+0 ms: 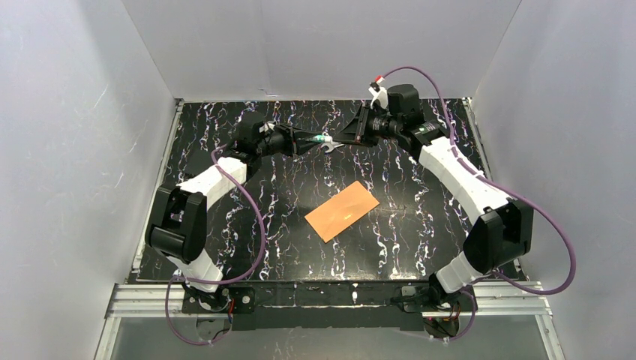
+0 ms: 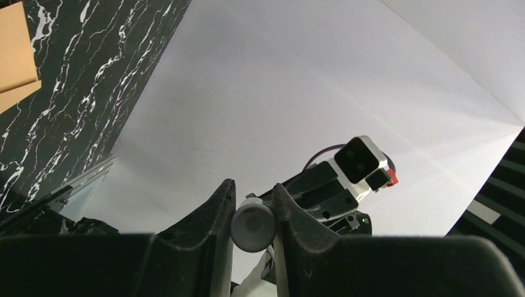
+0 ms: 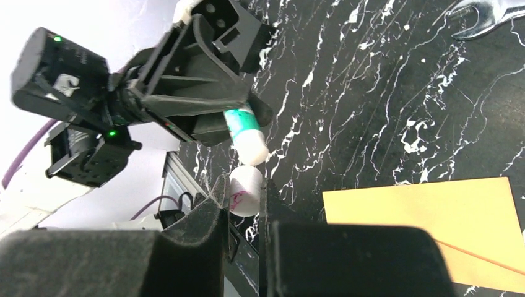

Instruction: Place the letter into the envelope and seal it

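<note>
No letter is seen, so it is judged inside the envelope (image 1: 342,211). The glue stick (image 3: 246,127) is clamped by the left gripper (image 2: 252,197), its cap (image 3: 244,185) pinched by the right gripper (image 3: 241,199) — sealing is judged unfinished.

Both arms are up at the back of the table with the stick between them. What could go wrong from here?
1. The cap sits only between the right gripper's fingertips; it could slip out and roll away.
2. The glue stick in the left gripper has a bare end; touching the wrench or table would likely smear it.
3. The envelope lies loose and askew; pressing the stick on it may drag it.
</note>
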### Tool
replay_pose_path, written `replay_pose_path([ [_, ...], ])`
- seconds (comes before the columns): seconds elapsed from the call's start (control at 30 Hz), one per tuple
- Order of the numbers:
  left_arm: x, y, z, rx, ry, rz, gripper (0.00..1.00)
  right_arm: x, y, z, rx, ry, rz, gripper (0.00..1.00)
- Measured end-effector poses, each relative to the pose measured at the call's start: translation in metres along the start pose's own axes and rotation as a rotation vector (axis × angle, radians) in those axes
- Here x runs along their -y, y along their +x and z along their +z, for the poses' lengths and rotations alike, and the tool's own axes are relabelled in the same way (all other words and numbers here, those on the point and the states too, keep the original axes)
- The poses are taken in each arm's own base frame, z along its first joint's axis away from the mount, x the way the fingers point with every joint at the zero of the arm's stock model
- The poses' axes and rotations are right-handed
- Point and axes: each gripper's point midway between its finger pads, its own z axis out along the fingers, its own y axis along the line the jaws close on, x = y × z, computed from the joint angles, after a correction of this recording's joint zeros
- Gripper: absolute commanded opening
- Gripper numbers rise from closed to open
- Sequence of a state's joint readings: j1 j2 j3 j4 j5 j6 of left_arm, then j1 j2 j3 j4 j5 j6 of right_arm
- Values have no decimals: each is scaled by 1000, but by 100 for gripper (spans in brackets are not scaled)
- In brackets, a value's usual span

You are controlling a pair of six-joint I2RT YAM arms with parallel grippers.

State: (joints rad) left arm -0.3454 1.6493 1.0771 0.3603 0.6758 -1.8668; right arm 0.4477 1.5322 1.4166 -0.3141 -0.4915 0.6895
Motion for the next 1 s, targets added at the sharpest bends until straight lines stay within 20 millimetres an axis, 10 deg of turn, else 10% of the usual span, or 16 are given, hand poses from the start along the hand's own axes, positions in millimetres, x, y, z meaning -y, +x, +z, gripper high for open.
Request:
replay_pose_path([
  [1.0,5,8,-3,-26,13,50,0,-2,-4,3,7,25,-10,1],
])
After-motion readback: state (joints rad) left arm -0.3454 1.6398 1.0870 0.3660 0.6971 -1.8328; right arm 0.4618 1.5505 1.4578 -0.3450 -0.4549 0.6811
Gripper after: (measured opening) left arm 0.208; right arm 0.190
